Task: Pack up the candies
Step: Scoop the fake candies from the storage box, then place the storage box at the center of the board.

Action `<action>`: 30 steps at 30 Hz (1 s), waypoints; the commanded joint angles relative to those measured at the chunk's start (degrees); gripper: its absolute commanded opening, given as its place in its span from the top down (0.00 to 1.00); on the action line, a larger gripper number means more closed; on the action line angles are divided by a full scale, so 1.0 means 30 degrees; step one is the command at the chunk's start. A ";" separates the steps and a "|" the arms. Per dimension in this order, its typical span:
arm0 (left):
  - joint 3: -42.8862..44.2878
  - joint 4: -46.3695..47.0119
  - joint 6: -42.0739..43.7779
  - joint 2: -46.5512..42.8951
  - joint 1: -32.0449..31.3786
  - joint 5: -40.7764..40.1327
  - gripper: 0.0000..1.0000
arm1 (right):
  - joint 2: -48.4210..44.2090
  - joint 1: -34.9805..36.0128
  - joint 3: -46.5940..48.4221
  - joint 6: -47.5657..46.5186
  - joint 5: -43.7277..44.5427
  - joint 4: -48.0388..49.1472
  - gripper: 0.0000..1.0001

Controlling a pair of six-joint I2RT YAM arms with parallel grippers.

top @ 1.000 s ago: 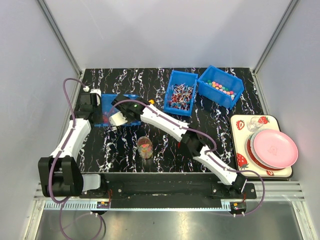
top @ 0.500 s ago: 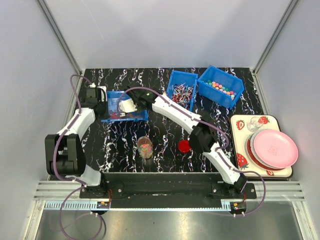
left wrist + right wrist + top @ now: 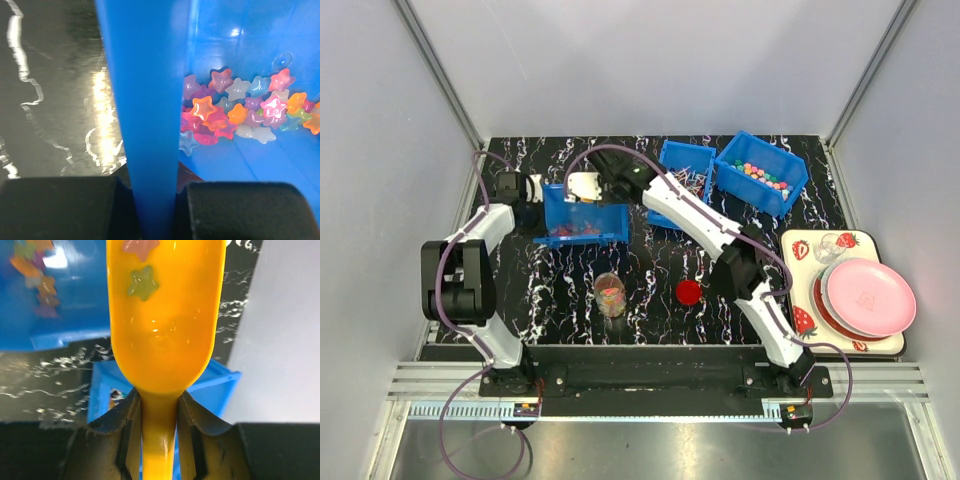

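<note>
A blue bin (image 3: 586, 224) at the left of the table holds star-shaped candies (image 3: 235, 107) in pink, orange and pale colours, heaped in one corner. My left gripper (image 3: 152, 212) is shut on the bin's left wall (image 3: 145, 100), and it shows at the bin's left end (image 3: 531, 190) in the top view. My right gripper (image 3: 159, 432) is shut on the handle of a yellow scoop (image 3: 165, 315), which carries two star candies (image 3: 142, 282). It hovers over the bin's back edge (image 3: 584, 187). A small clear jar (image 3: 610, 295) with candies stands near the front.
A flat red lid (image 3: 688, 292) lies right of the jar. Two more blue bins stand at the back: one (image 3: 682, 182) with red-and-white wrapped pieces, one (image 3: 761, 172) with small pastel balls. A strawberry-print tray (image 3: 798, 250) with pink plates (image 3: 870, 297) sits at the right.
My right gripper has risen out of the bin toward the back with the scoop, uncovering the red lid. The left arm moved lower and to the right and the bin shifted slightly right.
</note>
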 commanded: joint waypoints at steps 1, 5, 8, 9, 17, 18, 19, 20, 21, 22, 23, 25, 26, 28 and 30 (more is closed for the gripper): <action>0.1395 0.0852 -0.0331 0.0311 0.0475 0.2237 1.00 | -0.3089 -0.1045 -0.1203 0.2996 -0.3065 0.0824 1.00; 0.2011 0.0265 -0.0361 0.0985 0.0797 0.2588 1.00 | -0.5816 -0.1046 -0.5188 0.2735 -0.3539 0.2197 1.00; 0.2479 -0.0028 -0.0448 0.1220 0.0886 0.2677 1.00 | -0.7955 -0.0637 -0.8120 0.2032 -0.3013 0.2495 1.00; 0.2713 -0.0145 -0.0478 0.1278 0.0886 0.2706 1.00 | -0.8627 -0.0549 -0.8793 0.1944 -0.2924 0.2263 1.00; 0.4119 -0.1609 -0.0390 0.2068 0.0886 0.2707 0.92 | -1.1064 0.0915 -1.0732 0.2527 -0.2834 -0.0372 1.00; 0.4527 -0.2075 -0.0361 0.2186 0.0886 0.2707 0.92 | -1.1385 0.1120 -1.1024 0.2587 -0.2835 -0.0608 1.00; 0.4705 -0.2282 -0.0332 0.2303 0.0886 0.2707 0.92 | -1.1562 0.1586 -1.1200 0.2646 -0.2719 -0.0988 1.00; 0.4910 -0.2458 -0.0273 0.2391 0.0915 0.2707 0.92 | -1.1738 0.1823 -1.1434 0.2646 -0.2573 -0.1137 1.00; 0.5231 -0.2837 -0.0157 0.2566 0.0886 0.2649 0.92 | -1.2058 0.2057 -1.1872 0.2675 -0.2397 -0.1225 1.00; 0.5379 -0.3015 -0.0069 0.2684 0.0886 0.2590 0.92 | -1.2207 0.2291 -1.2021 0.2704 -0.2192 -0.1545 1.00; 0.5758 -0.3249 0.0019 0.2743 0.0886 0.2473 0.92 | -1.2324 0.2642 -1.2284 0.2763 -0.2132 -0.1693 1.00; 0.6083 -0.3777 0.0254 0.3036 0.0886 0.2239 0.91 | -1.2734 0.2995 -1.2636 0.2793 -0.1550 -0.2015 1.00; 0.6258 -0.3982 0.0341 0.3124 0.0886 0.2209 0.91 | -1.2823 0.3316 -1.2783 0.2735 -0.1401 -0.2162 1.00; 0.6756 -0.4509 0.0547 0.3357 0.0915 0.2150 0.89 | -1.3145 0.3523 -1.3164 0.2705 -0.0963 -0.2542 1.00; 0.7020 -0.4773 0.0693 0.3505 0.0915 0.2208 0.88 | -1.3466 0.3873 -1.3660 0.2646 -0.0639 -0.2720 1.00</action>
